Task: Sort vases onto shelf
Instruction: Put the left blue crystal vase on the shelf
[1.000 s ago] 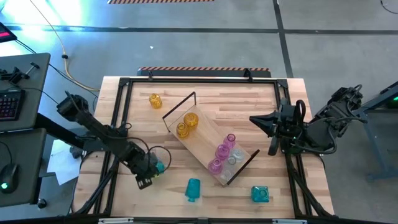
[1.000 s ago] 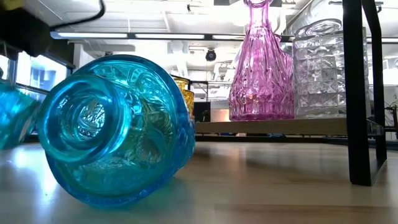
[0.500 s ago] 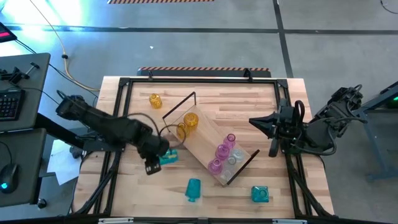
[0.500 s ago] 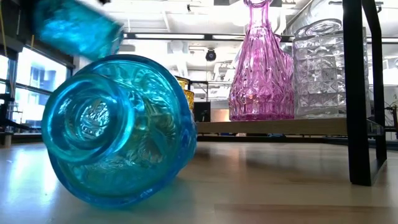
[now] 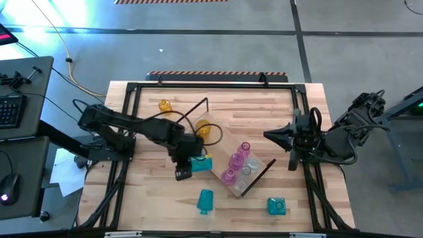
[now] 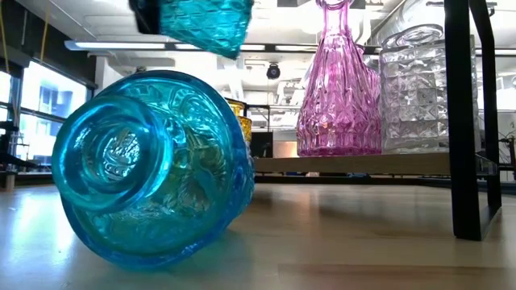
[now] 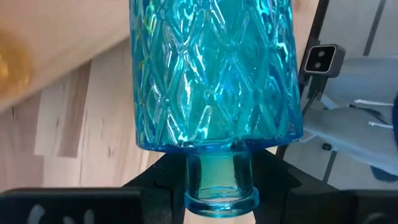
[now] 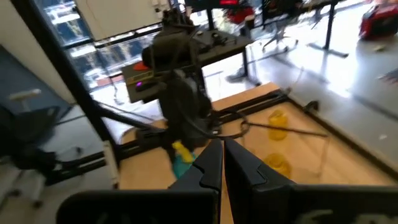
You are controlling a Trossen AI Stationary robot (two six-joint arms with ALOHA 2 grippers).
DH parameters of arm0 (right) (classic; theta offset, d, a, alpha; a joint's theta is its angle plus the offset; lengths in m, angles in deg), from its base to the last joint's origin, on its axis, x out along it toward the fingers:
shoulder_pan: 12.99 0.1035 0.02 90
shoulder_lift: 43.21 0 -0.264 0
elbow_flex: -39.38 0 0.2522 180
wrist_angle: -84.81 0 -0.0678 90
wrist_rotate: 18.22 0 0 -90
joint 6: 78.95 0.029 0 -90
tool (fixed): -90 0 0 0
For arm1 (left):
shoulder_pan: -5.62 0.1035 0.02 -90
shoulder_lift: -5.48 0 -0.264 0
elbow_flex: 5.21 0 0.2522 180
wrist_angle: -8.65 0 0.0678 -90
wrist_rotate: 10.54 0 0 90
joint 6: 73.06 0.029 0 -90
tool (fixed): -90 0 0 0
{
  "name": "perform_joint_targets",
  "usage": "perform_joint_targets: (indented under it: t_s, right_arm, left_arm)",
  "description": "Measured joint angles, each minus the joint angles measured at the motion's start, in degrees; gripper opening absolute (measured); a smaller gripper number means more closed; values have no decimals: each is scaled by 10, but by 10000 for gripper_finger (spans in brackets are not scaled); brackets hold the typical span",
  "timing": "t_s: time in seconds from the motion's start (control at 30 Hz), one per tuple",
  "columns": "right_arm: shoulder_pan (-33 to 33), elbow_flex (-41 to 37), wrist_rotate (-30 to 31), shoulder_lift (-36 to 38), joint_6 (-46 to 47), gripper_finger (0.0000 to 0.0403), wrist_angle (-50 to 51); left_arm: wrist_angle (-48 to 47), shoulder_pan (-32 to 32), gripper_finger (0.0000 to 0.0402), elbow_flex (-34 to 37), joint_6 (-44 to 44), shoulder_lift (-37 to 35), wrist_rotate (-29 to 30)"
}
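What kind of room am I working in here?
Probably a robotics lab or workshop: a slatted wooden table on a grey concrete floor, a desk with a keyboard beside it, and office chairs behind.

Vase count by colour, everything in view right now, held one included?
Teal: 3, namely the held vase in the left gripper, the tipped vase and the corner vase
Pink: 3
Amber: 2
Clear: 2 that I can make out
Total: 10. The left arm covers part of the shelf.
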Motion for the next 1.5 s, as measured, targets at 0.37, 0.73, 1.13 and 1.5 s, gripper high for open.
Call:
perform_joint_targets:
  t_s: [0.37,0.73,1.13,1.5]
  right_arm:
    - [-132,0,-203,-1,132,0,91]
    - [-360,0,-556,-13,54,0,130]
    - [-497,0,-723,-78,-114,0,192]
    - [-500,0,-701,-68,-143,0,177]
  left_arm:
    - [-35,29,112,-83,40,57,12]
    - [-10,41,112,-90,-45,60,78]
    - [97,71,113,-90,-78,60,90]
    - [103,79,113,-90,-82,60,109]
